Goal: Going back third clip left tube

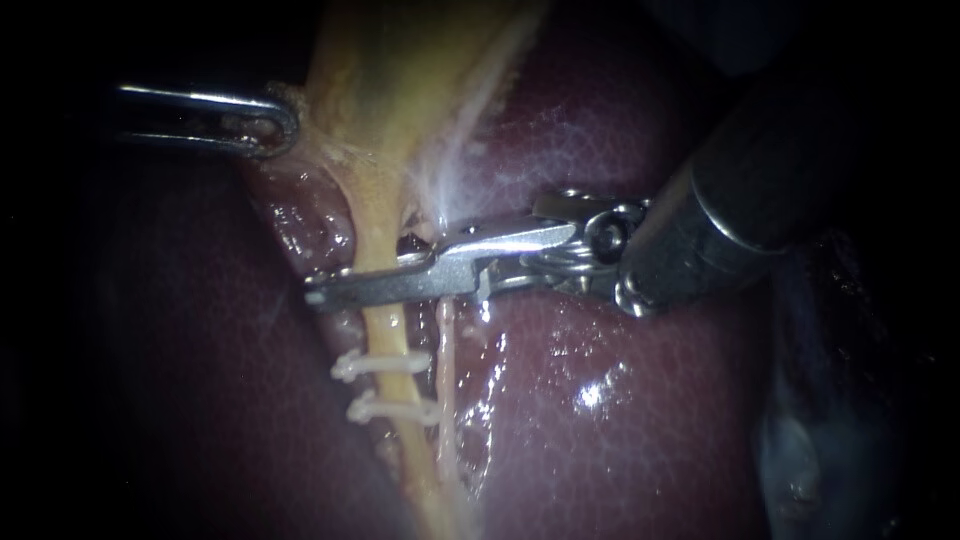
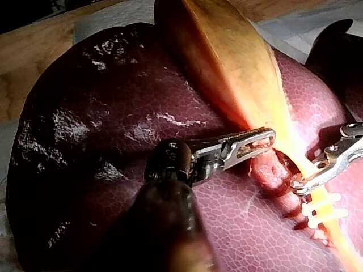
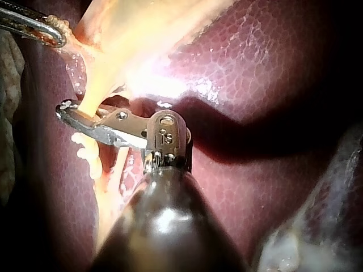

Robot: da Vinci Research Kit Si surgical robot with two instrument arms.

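Though contact hidden, right instrument (image 1: 345, 288) ajar astride left tube (image 1: 386, 330) | left instrument (image 1: 275, 125) grips gallbladder (image 1: 390, 80)

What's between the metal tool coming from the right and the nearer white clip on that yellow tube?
Only bare left tube, shown in the endoscope view.

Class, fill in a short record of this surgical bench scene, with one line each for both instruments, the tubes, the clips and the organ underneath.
left instrument: end effector shut on the edge of the yellowish gallbladder
right instrument: tip lies across the yellow left tube, between the gallbladder and the clips
clips: two white plastic clips on that tube, apart from each other
second tube: thin pale tube running beside the yellow one
organ: dark red glossy liver
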